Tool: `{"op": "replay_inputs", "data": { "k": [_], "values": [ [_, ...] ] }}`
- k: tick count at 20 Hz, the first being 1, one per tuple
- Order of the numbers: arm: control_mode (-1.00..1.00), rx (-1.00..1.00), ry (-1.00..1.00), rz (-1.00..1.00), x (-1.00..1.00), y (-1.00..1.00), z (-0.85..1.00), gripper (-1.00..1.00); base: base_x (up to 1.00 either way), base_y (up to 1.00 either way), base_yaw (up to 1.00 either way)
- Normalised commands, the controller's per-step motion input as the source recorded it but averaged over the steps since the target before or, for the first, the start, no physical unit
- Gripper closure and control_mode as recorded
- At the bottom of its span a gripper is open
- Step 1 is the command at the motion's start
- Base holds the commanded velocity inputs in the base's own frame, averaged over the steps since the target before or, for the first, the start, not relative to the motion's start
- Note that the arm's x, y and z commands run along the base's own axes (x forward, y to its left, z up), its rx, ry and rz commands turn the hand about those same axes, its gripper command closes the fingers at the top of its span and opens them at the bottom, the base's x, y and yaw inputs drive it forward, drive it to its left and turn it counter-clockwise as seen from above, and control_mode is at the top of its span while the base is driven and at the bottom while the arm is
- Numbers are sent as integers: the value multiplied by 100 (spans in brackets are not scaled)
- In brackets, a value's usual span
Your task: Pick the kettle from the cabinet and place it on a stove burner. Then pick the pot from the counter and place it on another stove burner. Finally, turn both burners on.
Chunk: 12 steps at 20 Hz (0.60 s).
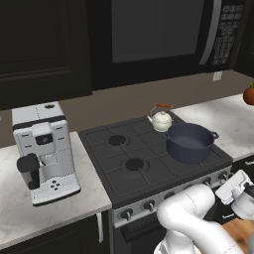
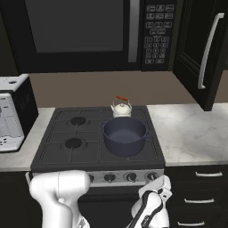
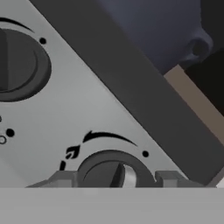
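The cream-white kettle [image 1: 161, 119] [image 2: 121, 108] stands on the back right burner. In front of it the dark blue pot [image 1: 189, 142] [image 2: 125, 135] [image 3: 162, 30] sits on the front right burner. The two left burners [image 1: 134, 164] [image 2: 73, 143] are bare. My gripper [image 3: 114, 177] [image 2: 154, 179] is low at the stove's silver front panel. Its finger tips close in on both sides of the rightmost knob [image 3: 116, 169]. A neighbouring knob [image 3: 17, 65] lies up and to the left in the hand view. The black cabinet [image 2: 196, 49] hangs at the right with its door swung out.
A white coffee machine [image 1: 44, 154] stands on the counter [image 1: 15, 208] left of the stove. A black microwave [image 2: 89, 31] hangs above the burners. An orange-red fruit [image 1: 249, 95] lies at the far right. Drawers [image 2: 196, 200] sit beside my hand.
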Motion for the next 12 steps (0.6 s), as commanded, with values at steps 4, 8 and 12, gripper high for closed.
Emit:
{"op": "replay_inputs", "data": {
  "k": [4,8,12],
  "values": [
    [-100,-23,-5,4,-1,0,0,100,0,0,0],
    [-100,-22,-4,3,-2,0,0,100,0,0,0],
    [-100,-22,-4,3,-4,0,0,100,0,0,0]
  ]
}}
